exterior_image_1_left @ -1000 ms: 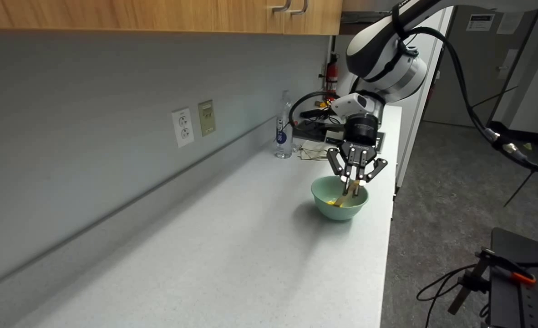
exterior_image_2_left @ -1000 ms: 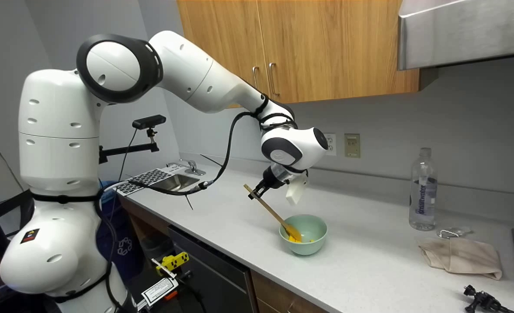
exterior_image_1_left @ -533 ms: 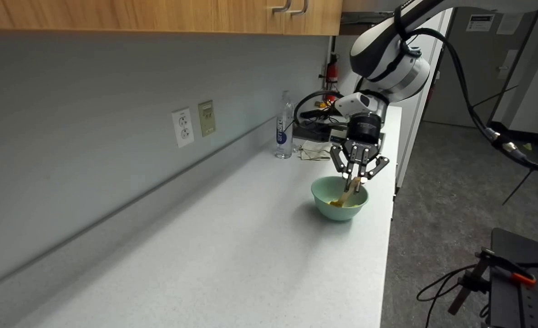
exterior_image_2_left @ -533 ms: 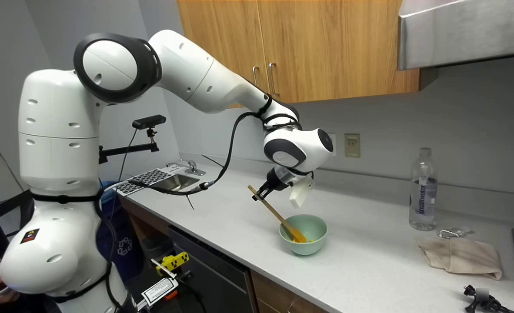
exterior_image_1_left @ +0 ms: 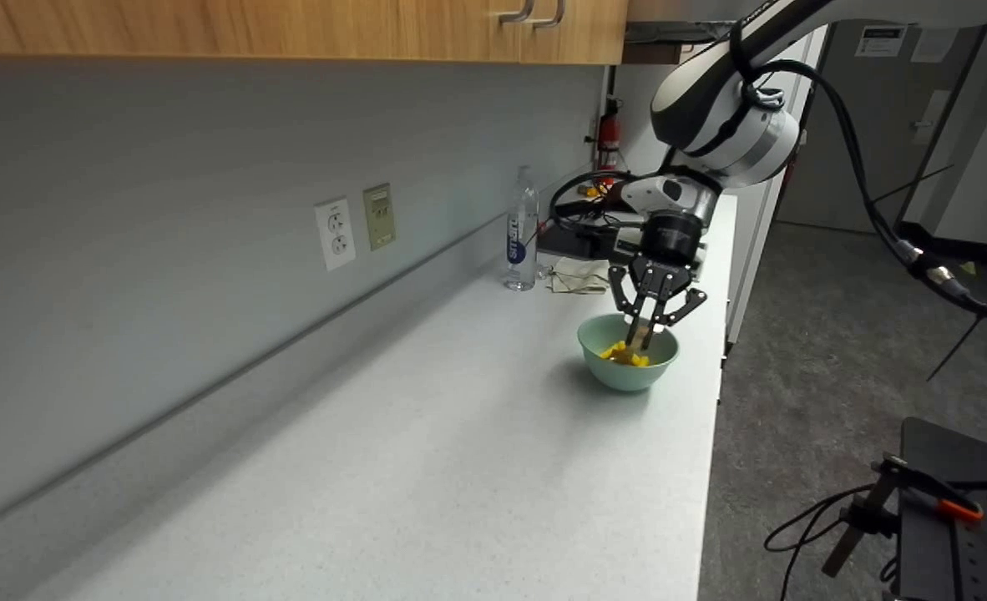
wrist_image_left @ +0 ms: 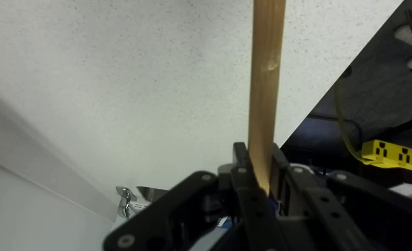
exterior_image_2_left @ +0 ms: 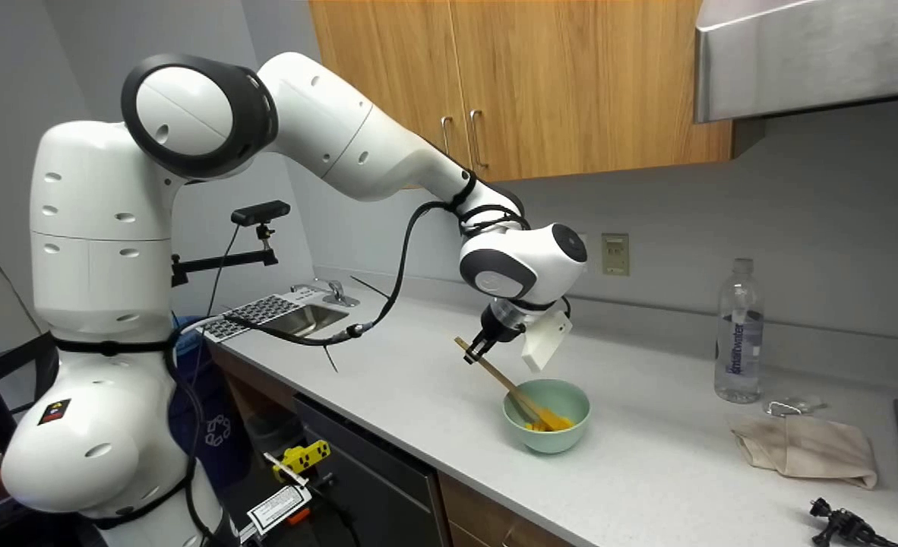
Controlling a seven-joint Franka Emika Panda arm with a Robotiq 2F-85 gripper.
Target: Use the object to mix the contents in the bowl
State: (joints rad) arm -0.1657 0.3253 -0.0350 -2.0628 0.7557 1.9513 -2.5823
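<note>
In both exterior views the pale mint-green bowl (exterior_image_2_left: 546,444) (exterior_image_1_left: 627,378) stands upright on the counter. Yellow contents (exterior_image_1_left: 621,355) lie in small pieces at its bottom. The object is a wooden utensil (exterior_image_2_left: 504,381) (wrist_image_left: 267,69), slanting into the bowl with its broad lower end among the contents (exterior_image_2_left: 564,422). My gripper (exterior_image_2_left: 471,357) (exterior_image_1_left: 639,335) is shut on the handle near its upper end, above the bowl's rim. In the wrist view my gripper (wrist_image_left: 260,153) has a finger against each side of the handle; the bowl is out of that view.
A clear bottle (exterior_image_2_left: 739,342) and a folded cloth (exterior_image_2_left: 806,450) stand and lie farther along the counter. A black clamp piece (exterior_image_2_left: 848,526) is near the front edge. The sink (exterior_image_2_left: 306,319) is at the far end. The wall cabinet (exterior_image_2_left: 555,83) hangs above the arm.
The gripper and utensil have moved rightward and lower in the view that shows the whole arm. The bowl has slid a little the same way, and more yellow pieces show around the utensil.
</note>
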